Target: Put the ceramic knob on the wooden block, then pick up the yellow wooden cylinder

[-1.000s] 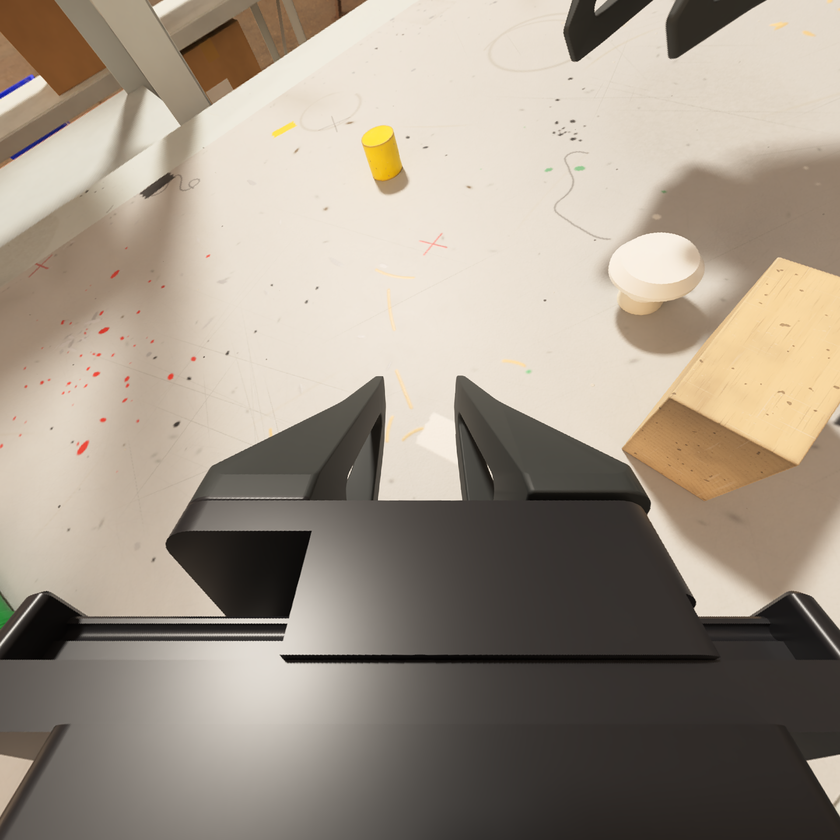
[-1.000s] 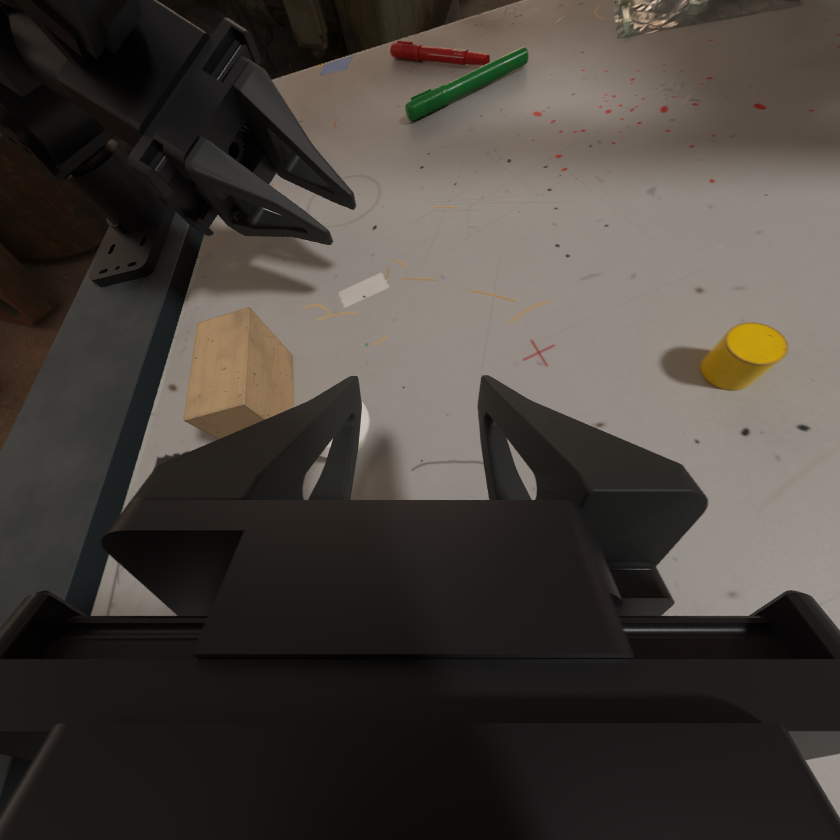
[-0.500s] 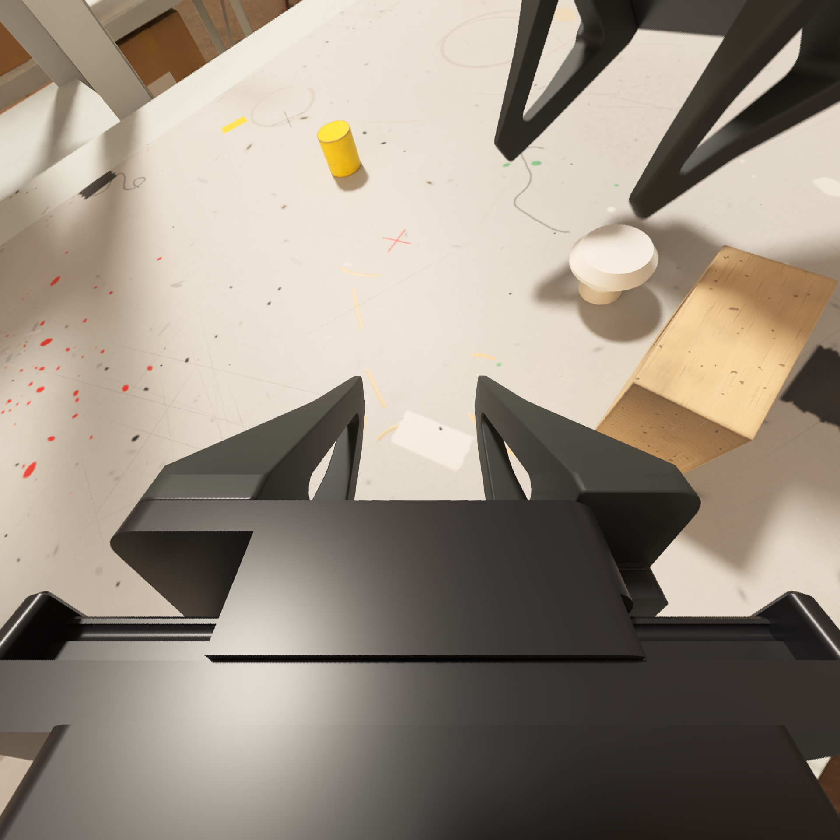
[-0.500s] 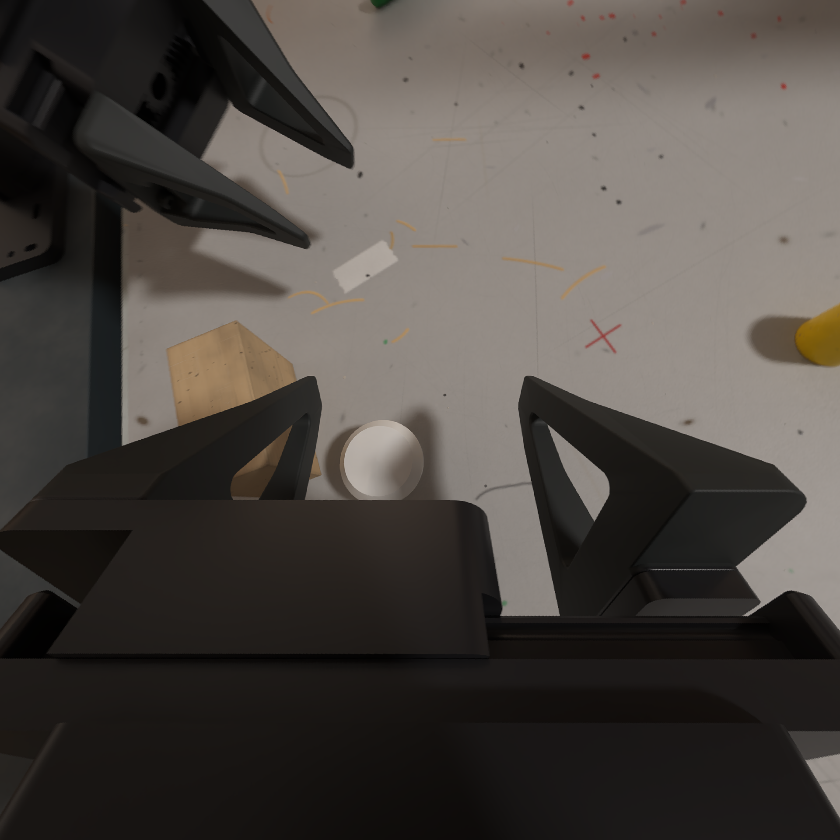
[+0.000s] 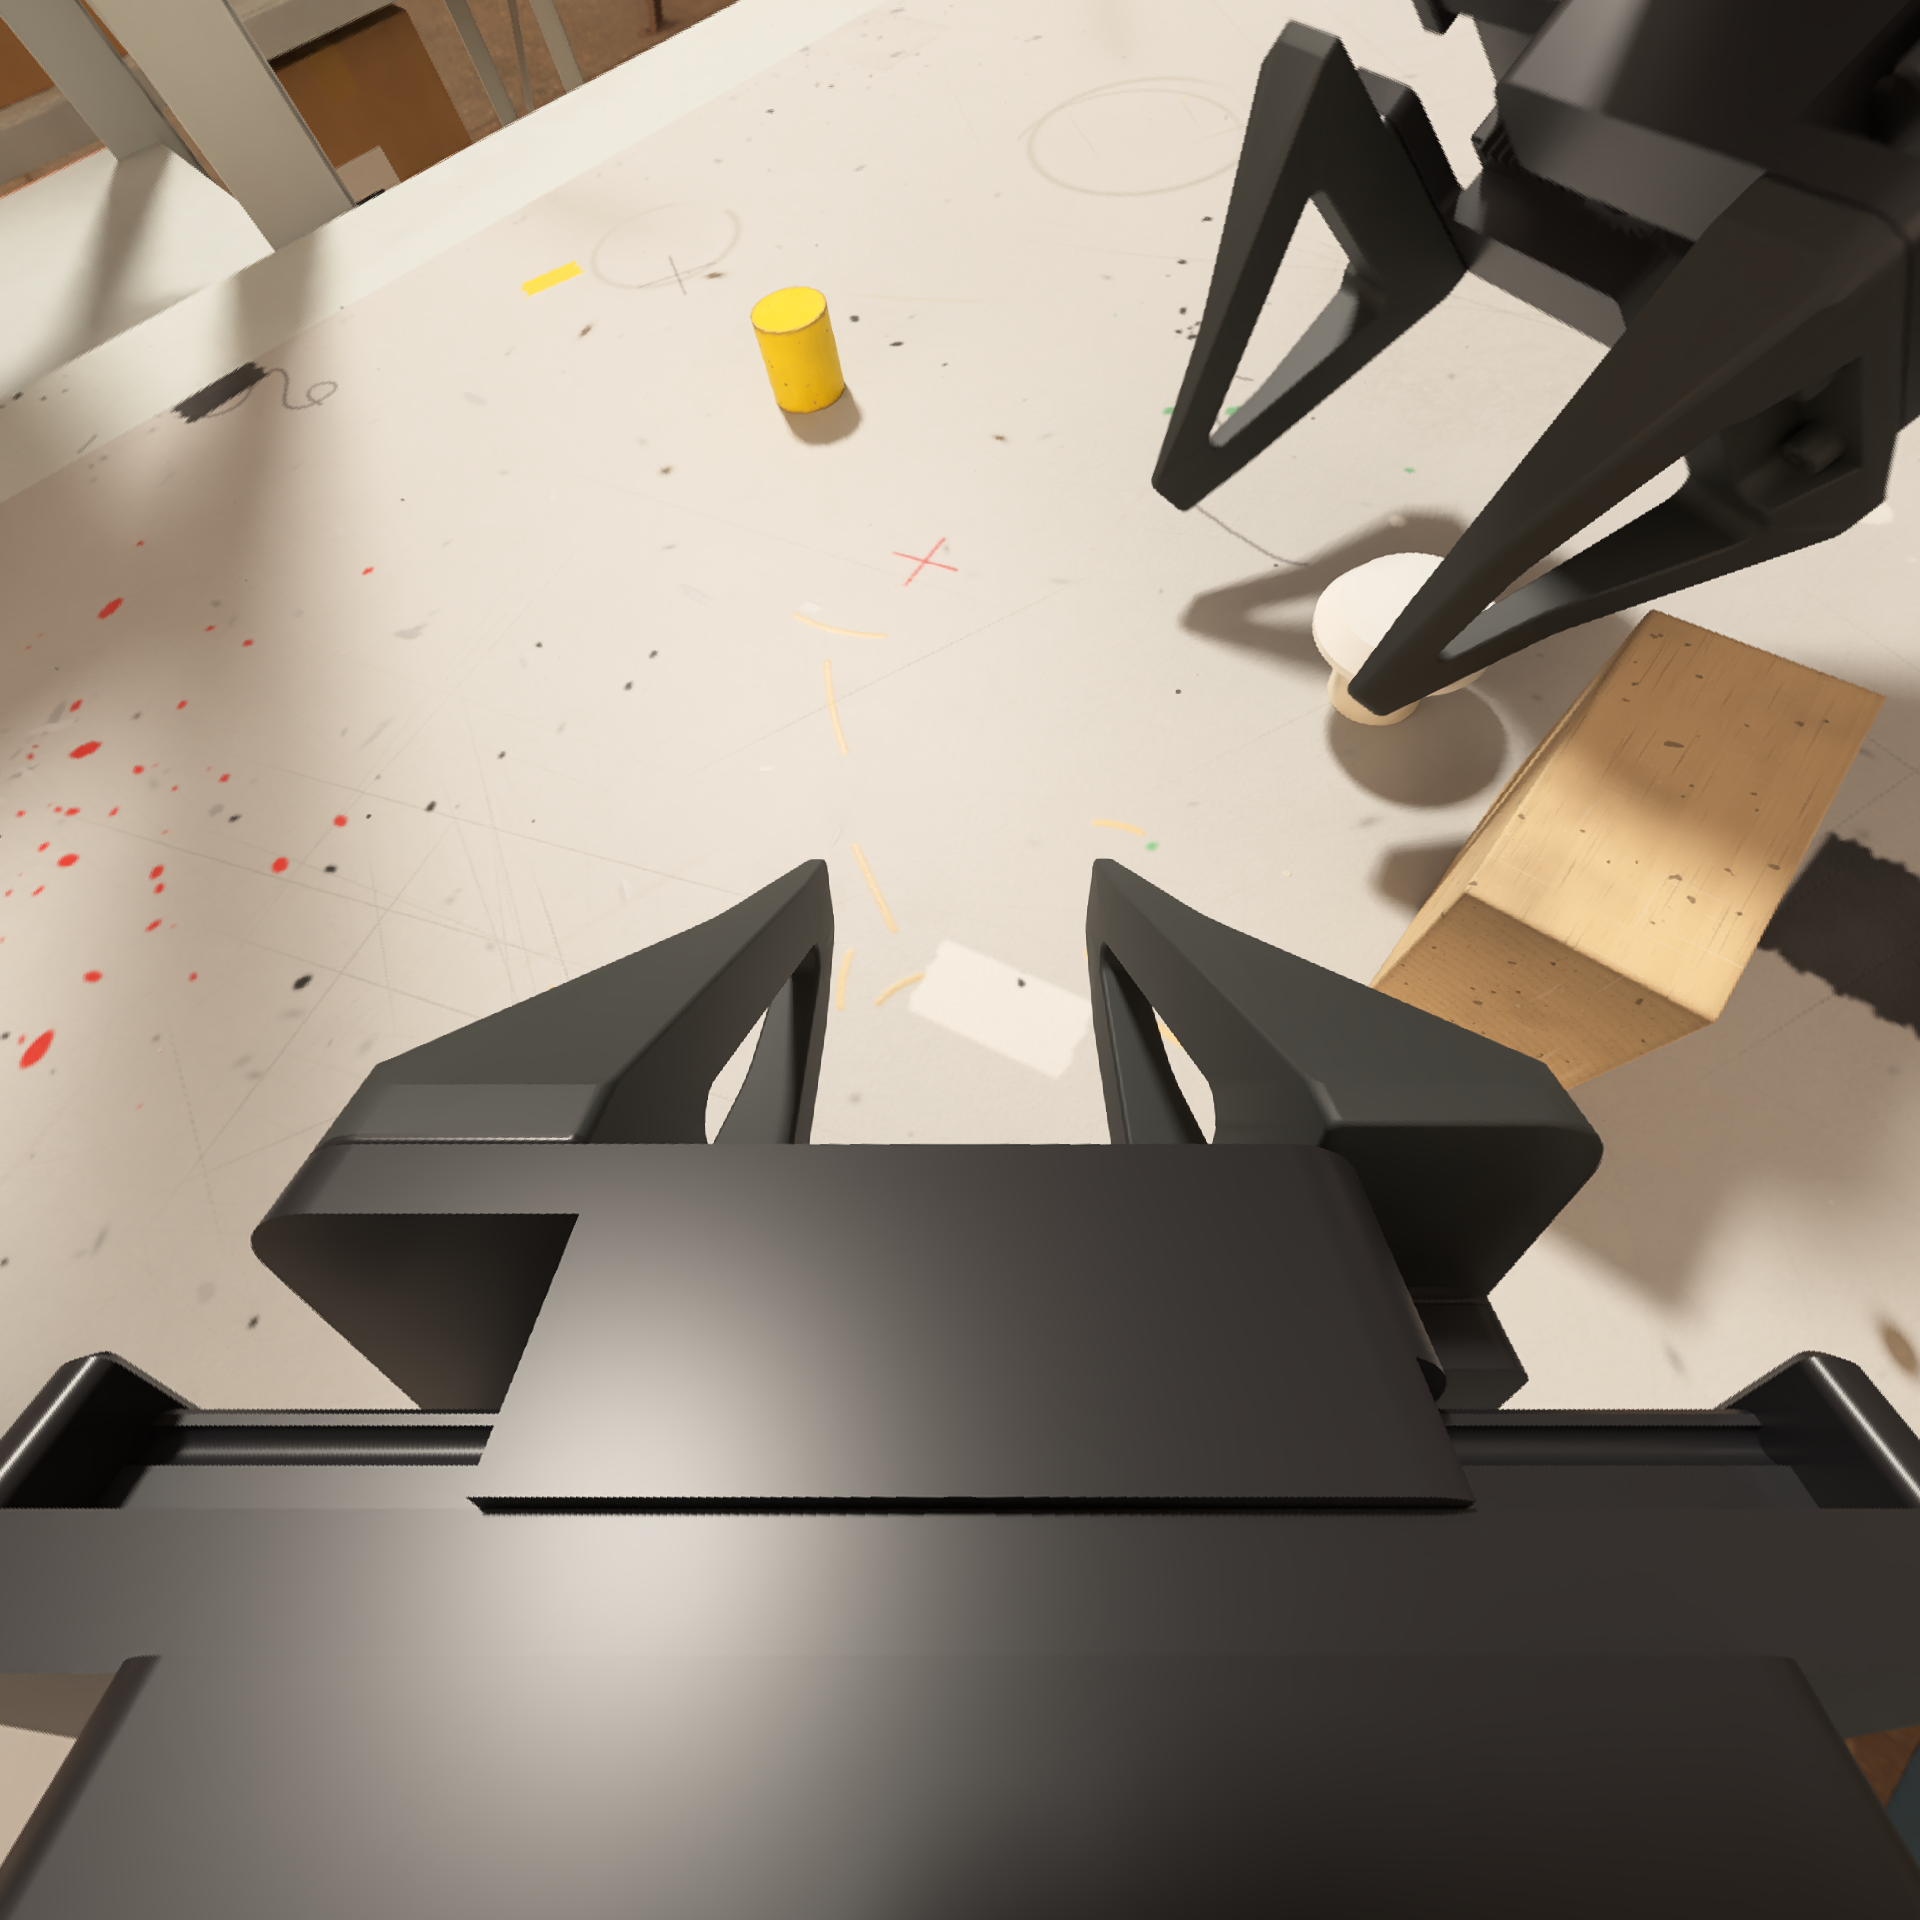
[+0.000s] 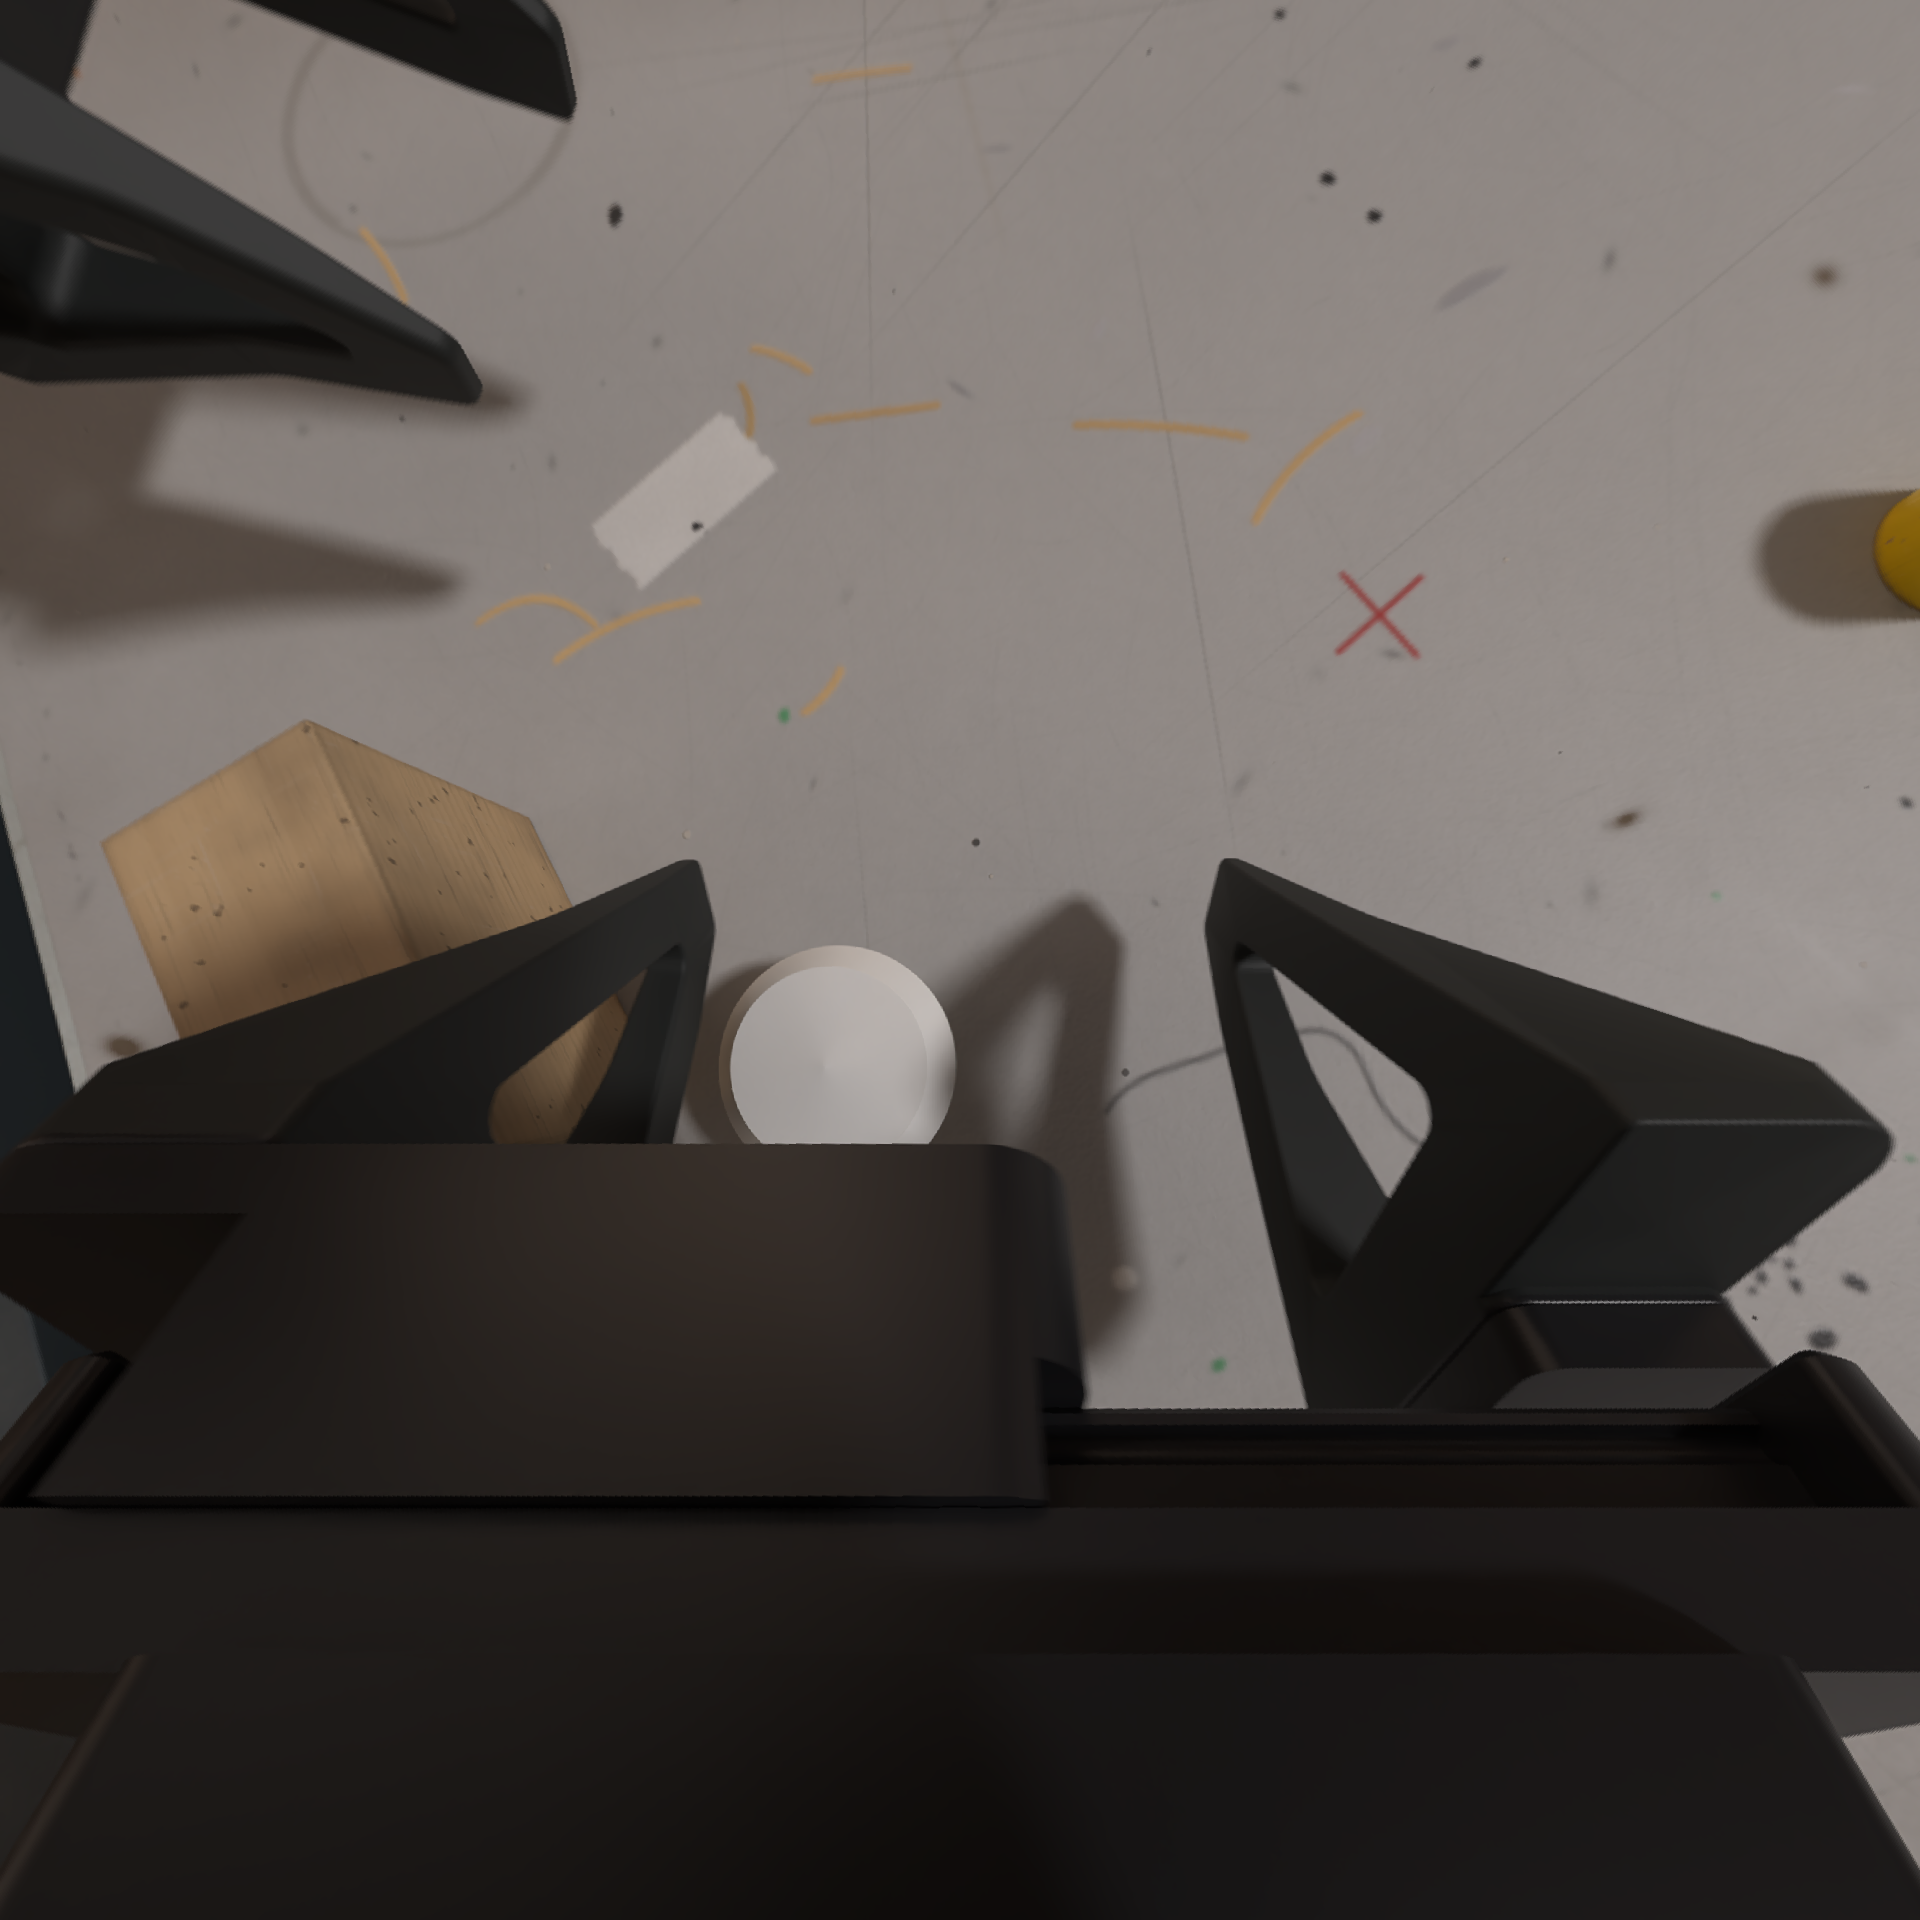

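Observation:
The white ceramic knob (image 6: 840,1044) stands on the table between my right gripper's (image 6: 956,894) open fingers, close to the left finger. In the left wrist view the knob (image 5: 1361,613) is partly hidden by the right gripper (image 5: 1273,592), which hangs over it with fingers spread. The wooden block (image 5: 1652,831) lies on its side just beside the knob; it also shows in the right wrist view (image 6: 301,883). The yellow wooden cylinder (image 5: 798,349) stands upright far across the table, and only its edge shows in the right wrist view (image 6: 1901,545). My left gripper (image 5: 958,883) is open and empty above the table.
A white tape scrap (image 5: 997,1003) and thin orange marks lie on the table under the left gripper. A red cross mark (image 5: 923,561) is between the cylinder and the knob. The table's far edge (image 5: 312,249) and a frame post run at the upper left.
My right gripper has come down over the knob and opened wider. My left gripper has opened a little and pulled back slightly.

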Motion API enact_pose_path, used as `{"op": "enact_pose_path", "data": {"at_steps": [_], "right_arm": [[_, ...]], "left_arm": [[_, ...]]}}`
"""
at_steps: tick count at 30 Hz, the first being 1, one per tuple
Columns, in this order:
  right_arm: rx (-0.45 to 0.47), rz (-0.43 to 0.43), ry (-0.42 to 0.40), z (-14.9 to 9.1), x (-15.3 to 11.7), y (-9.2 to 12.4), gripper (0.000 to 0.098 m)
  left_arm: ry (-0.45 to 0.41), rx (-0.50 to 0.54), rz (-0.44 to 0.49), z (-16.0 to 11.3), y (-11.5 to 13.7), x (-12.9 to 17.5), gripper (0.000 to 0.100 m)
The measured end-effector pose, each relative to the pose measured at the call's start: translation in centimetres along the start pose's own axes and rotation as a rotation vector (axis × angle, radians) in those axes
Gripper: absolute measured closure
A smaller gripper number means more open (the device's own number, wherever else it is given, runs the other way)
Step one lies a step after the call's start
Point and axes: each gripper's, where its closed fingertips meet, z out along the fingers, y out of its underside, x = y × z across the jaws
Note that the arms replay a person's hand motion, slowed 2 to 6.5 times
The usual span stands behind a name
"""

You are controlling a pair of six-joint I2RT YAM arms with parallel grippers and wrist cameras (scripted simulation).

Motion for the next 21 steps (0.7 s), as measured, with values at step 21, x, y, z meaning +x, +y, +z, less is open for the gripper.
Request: {"op": "enact_pose_path", "data": {"at_steps": [21], "right_arm": [[-0.058,-0.226,-0.233,-0.1,-2.0,1.6,0.0372]], "left_arm": [[0.016,-0.021,0.027,0.2,0.2,0.5,0.059]]}}
